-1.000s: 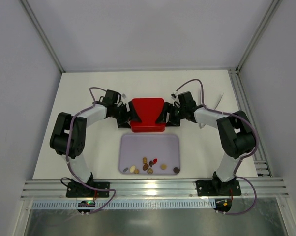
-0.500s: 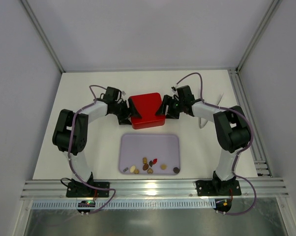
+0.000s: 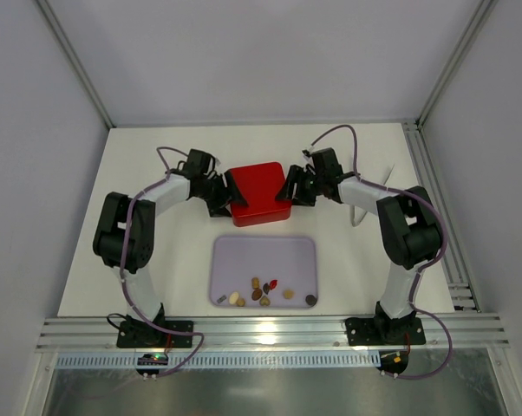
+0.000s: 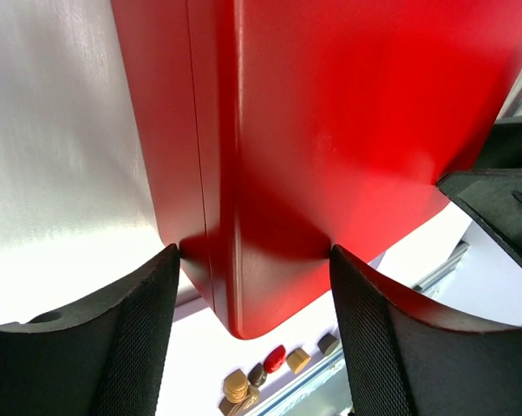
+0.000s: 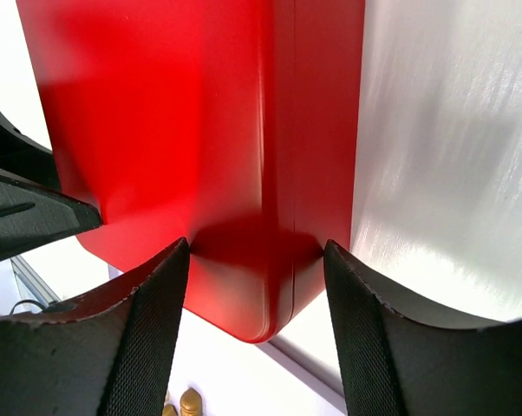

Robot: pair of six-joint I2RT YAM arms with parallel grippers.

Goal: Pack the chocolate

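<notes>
The chocolate [image 3: 265, 293] lies as several small brown, tan, cream and one reddish piece near the front of the pale lilac tray [image 3: 244, 251]. Some pieces [image 4: 274, 360] show between the left fingers, and gold-brown ones [image 5: 187, 403] below the right fingers. A red square box [image 3: 259, 192], lid down, sits behind the tray. My left gripper [image 3: 225, 195] is shut on its left edge and my right gripper [image 3: 289, 189] on its right edge. In the wrist views both fingers of each gripper [image 4: 252, 260] [image 5: 254, 251] press the box's [image 4: 330, 130] [image 5: 174, 113] top and bottom faces.
The white table [image 3: 157, 165] is walled by grey panels at the back and sides. A metal rail [image 3: 270, 334] runs along the near edge by the arm bases. A white cable [image 3: 365, 204] lies under the right arm.
The red box went from a stepped, partly open outline to a flat closed square, a little farther back. Both grippers followed it and their jaws narrowed onto its edges.
</notes>
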